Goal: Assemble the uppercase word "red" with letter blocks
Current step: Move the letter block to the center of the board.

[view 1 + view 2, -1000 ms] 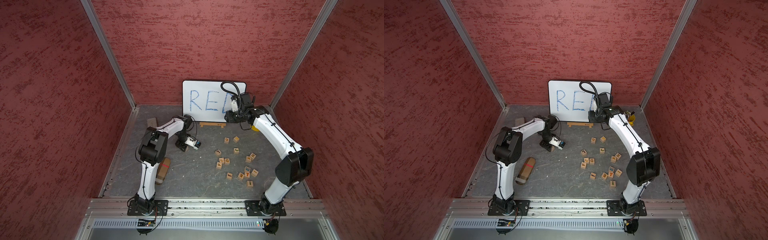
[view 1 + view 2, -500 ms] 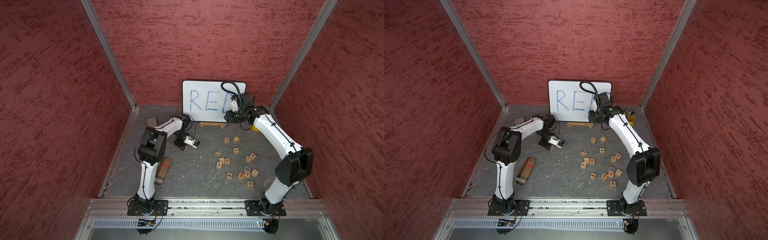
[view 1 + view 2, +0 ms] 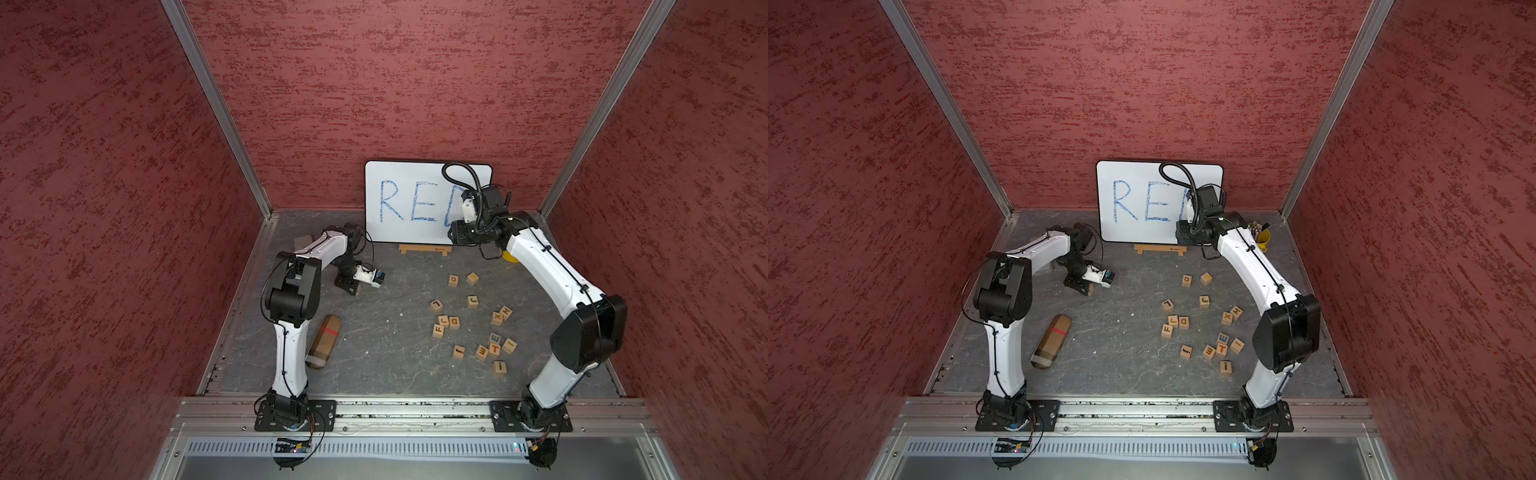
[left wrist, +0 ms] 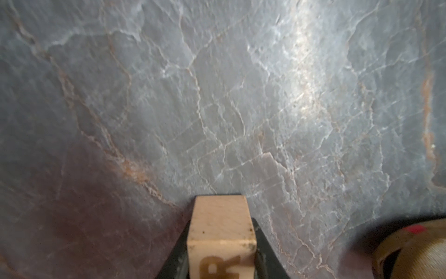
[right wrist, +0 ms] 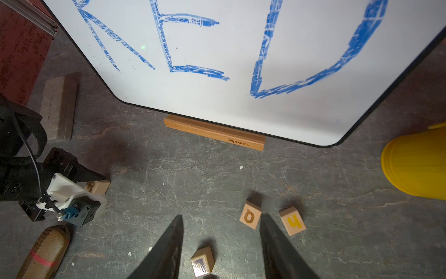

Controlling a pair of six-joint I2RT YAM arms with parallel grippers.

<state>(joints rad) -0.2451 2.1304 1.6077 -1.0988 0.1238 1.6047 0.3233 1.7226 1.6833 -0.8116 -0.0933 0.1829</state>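
Since the earlier frames the left arm's wrist has drawn slightly back toward the rear left corner, while the right arm and the loose blocks lie as they did. The left fingers (image 4: 176, 256) are clamped on the R block (image 4: 220, 217), one black finger on each side and the R face toward the wrist camera. The right wrist view shows this block (image 5: 97, 186) low at the left rear of the counter (image 3: 374, 332), well apart from the other blocks. Whether it touches the counter cannot be told.

The right fingers (image 5: 169, 248) stand apart with nothing between them, raised in front of the white board (image 3: 415, 195) near the wooden rack (image 3: 424, 249).

In a top view the D block (image 3: 454, 322) lies among the scattered blocks on the right, near the F block (image 3: 437, 331). The E block (image 3: 482, 352) lies closer to the front edge, just beside the T block (image 3: 494, 349).
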